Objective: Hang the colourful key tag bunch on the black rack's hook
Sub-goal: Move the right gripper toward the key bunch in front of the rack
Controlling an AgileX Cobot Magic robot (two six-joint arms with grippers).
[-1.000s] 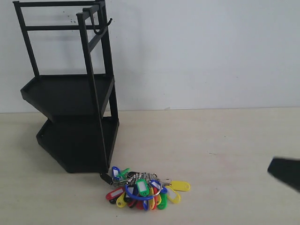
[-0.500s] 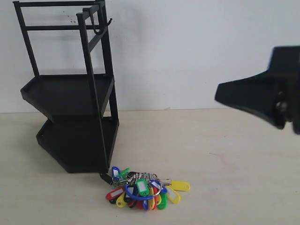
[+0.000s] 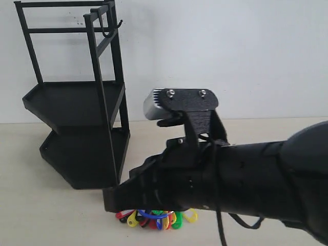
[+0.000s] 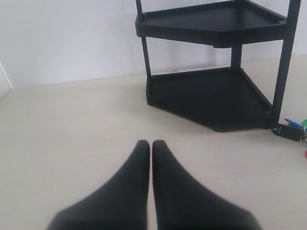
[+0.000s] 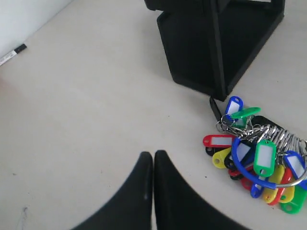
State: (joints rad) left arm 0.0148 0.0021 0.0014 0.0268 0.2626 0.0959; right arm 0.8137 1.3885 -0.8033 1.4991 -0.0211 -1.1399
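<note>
The colourful key tag bunch [image 5: 259, 160] lies on the table just off the black rack's [image 3: 77, 102] lower front corner. In the exterior view the right arm covers most of the key tag bunch [image 3: 154, 219]. My right gripper [image 5: 153, 154] is shut and empty, hovering over bare table beside the bunch and not touching it; its tip [image 3: 107, 200] reaches across near the rack's base. The hook [image 3: 114, 28] sticks out from the rack's top frame, bare. My left gripper [image 4: 151, 143] is shut and empty, low over the table, facing the rack [image 4: 211, 96]. A few tags [image 4: 293, 127] show at that view's edge.
A black-and-white pen [image 5: 12, 54] lies on the table by the white wall, away from the rack. The rack's two trays [image 3: 72, 105] hold nothing. The right arm's bulk [image 3: 246, 179] fills the lower right of the exterior view.
The right arm has swept in from the right edge, first high, then down and across to the left, and now covers the key tag bunch. Bunch and rack have not moved.
</note>
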